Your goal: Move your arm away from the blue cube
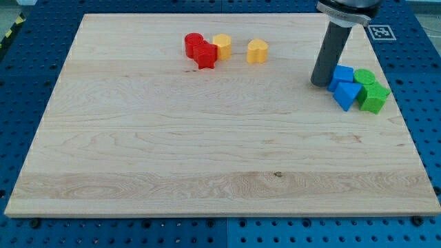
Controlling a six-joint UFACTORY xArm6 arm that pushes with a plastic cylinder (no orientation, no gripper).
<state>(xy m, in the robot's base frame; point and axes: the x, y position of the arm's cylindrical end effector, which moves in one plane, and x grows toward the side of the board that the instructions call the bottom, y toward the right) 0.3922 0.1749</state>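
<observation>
Wooden tabletop [172, 151]: my tip [320, 84], a plain rod end effector with no jaws, holding nothing, touches the blue cube [341, 75]; retreat leftward probably comes next

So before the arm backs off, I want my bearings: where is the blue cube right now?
The blue cube sits near the board's right edge in the view's upper right, immediately right of my tip, with a blue wedge-shaped block just below it and the green blocks to its right.

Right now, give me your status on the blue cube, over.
My tip at the blue cube's left edge, touching or nearly. Blue triangular block and two green blocks clustered just right. Leftward retreat unobstructed.
</observation>
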